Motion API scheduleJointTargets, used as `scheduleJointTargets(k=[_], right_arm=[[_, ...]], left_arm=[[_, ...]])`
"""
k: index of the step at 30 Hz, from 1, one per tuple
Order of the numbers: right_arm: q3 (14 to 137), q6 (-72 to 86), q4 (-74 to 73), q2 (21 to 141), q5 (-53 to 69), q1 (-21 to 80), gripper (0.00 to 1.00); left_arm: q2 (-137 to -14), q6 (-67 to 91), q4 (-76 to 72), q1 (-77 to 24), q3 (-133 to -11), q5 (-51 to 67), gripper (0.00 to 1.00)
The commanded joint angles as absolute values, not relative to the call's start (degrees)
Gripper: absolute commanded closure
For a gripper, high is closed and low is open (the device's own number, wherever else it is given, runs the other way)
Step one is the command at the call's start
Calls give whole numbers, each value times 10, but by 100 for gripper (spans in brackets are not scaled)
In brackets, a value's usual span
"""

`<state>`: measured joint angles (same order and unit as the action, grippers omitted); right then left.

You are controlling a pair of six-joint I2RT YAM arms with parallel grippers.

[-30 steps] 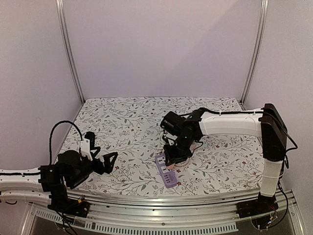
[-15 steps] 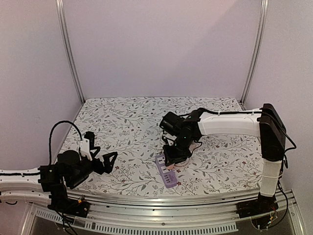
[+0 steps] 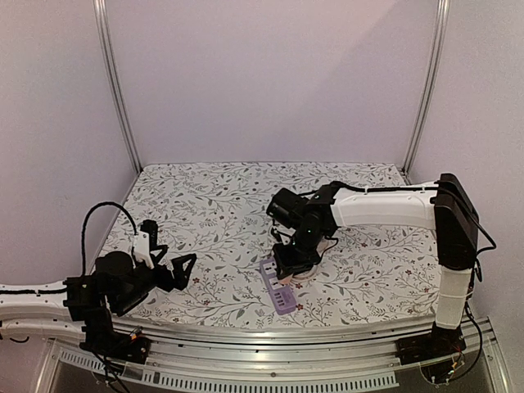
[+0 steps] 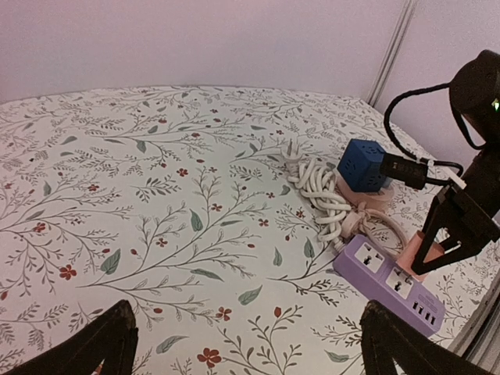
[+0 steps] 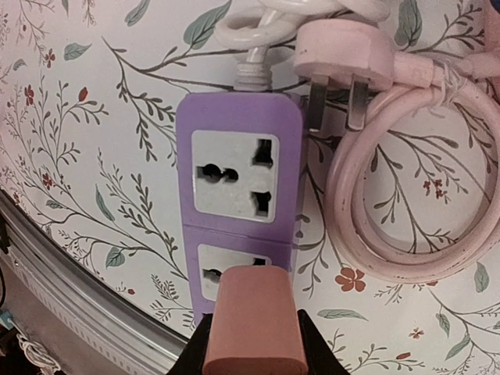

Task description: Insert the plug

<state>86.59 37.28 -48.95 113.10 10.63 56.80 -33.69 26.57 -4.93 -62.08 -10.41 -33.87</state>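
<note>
Now, right jaws: clamped on plug (image 5: 255, 320)
plug: over strip (image 5: 238, 195), 6 o'clock of its upper socket in right wrist view; seated or not, can't tell
left jaws: wide, at bench (image 3: 205, 196) 8 o'clock
pink cord (image 5: 406, 269): coiled just beside strip, 3 o'clock

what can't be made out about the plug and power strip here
Right wrist view: pins of the pink plug, hidden beneath its body; lower end of the purple power strip, covered by the plug and right fingers.
Top view: the plug, mostly hidden under the right arm; the sockets, too small.
Left wrist view: whether the pins touch the strip, too small.
</note>
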Motion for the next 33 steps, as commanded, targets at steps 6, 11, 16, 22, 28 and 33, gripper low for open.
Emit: scheduleJointTargets(k=[6,11,16,22,28,33], right_arm=[[881,382,-508,1141,84,574,100],[893,393,-511,1144,82,577,100],[906,404,-532,1166,61,582,100],[910,407,-535,1174,64,587,100],[897,407,-535,1161,83,591,100],[890,407,-534,1143,89,592,100]], left_arm=[[-331,261,-38,-617,-96,-342,0],[-330,261,-37,-617,-95,-341,1],[-325,261,-36,-617,-94,-340,1],[-320,261,-35,-617,-92,-340,1],[-320,261,-35,-617,-91,-340,1],[-318,261,-36,-617,-91,-341,1]])
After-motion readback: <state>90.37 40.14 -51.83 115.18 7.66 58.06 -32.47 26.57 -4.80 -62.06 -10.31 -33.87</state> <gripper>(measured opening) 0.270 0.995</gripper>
